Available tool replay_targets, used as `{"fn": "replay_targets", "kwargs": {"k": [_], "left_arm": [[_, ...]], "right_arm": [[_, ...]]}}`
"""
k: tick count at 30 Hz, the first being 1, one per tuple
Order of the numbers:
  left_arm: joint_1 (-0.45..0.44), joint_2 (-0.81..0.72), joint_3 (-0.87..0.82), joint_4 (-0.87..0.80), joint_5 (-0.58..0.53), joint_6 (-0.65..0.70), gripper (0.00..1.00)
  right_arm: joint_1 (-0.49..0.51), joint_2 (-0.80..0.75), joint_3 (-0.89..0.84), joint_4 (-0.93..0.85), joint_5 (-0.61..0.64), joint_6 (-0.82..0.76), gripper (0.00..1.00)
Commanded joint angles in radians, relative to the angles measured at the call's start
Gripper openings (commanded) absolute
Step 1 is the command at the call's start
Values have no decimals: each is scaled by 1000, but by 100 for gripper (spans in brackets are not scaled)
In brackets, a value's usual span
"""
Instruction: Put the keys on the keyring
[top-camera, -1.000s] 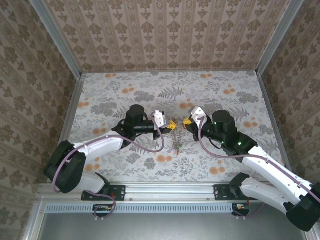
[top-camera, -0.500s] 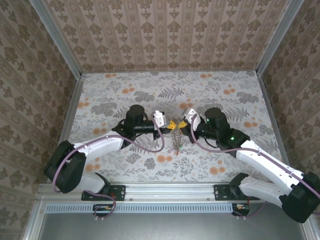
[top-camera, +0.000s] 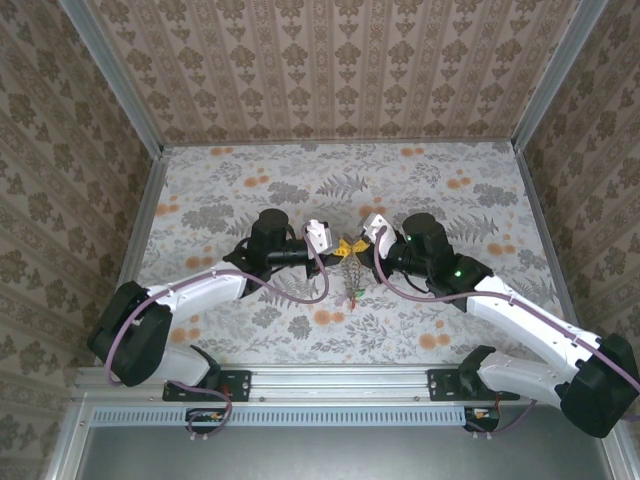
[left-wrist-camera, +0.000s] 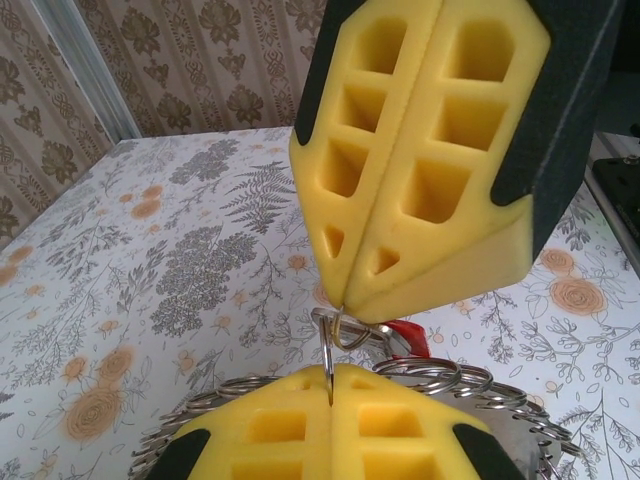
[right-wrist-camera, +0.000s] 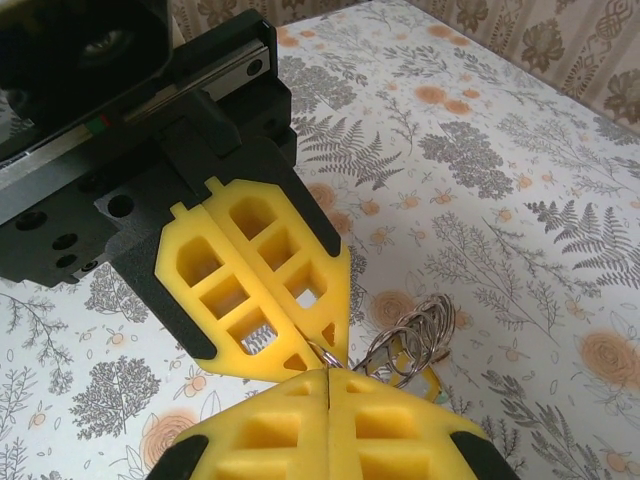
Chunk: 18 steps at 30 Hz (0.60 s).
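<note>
Keyring (top-camera: 351, 275) first: we count one, a loop of thin, shiny, silvery coiled wire. It hangs in a bunch over the middle of the counter (top-camera: 450, 200), well apart from all four edges. We cannot tell whether its lowest end touches the surface. In the left wrist view the keyring (left-wrist-camera: 470, 382) curves out on both sides of the near fingertips, and in the right wrist view its turns (right-wrist-camera: 415, 335) overlap like small stacked rings.

Of the keys we can count only three coloured plastic tags, all in the bunch: one red tag (left-wrist-camera: 405, 338), one yellow tag (right-wrist-camera: 426, 380) and one green tag. The metal blades are too small and tangled for us to count.

We count two tools. The left tool (top-camera: 340, 249) and the right tool (top-camera: 358, 243) meet tip to tip just above the bunch. Each has two fingers faced with yellow foam pads (left-wrist-camera: 440, 190) cut into open, box-like cells and backed by black shells.

Both tools are clenched, their pads pressed flat together along a narrow seam. A thin wire loop (left-wrist-camera: 333, 338) runs from the left tool's seam up to the right tool's tip and is pinched by both. We cannot tell whether it belongs to the keyring or to a key.

The counter is flat and matte, printed with grey ferns and orange flowers
</note>
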Motion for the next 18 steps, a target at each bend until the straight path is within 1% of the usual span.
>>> {"fn": "replay_targets", "kwargs": {"k": [1, 5, 10, 14, 18], "left_arm": [[-2, -9, 43, 28, 40, 0, 0], [-2, -6, 42, 27, 40, 0, 0], [-2, -6, 44, 26, 40, 0, 0], [-2, -11, 44, 27, 39, -1, 0], [-2, -11, 43, 29, 29, 0, 0]], "right_arm": [[4, -3, 9, 79, 52, 12, 0], [3, -13, -8, 128, -4, 26, 0], [3, 2, 9, 109, -32, 18, 0], [4, 13, 24, 68, 23, 3, 0], [4, 2, 33, 18, 3, -15, 0]]}}
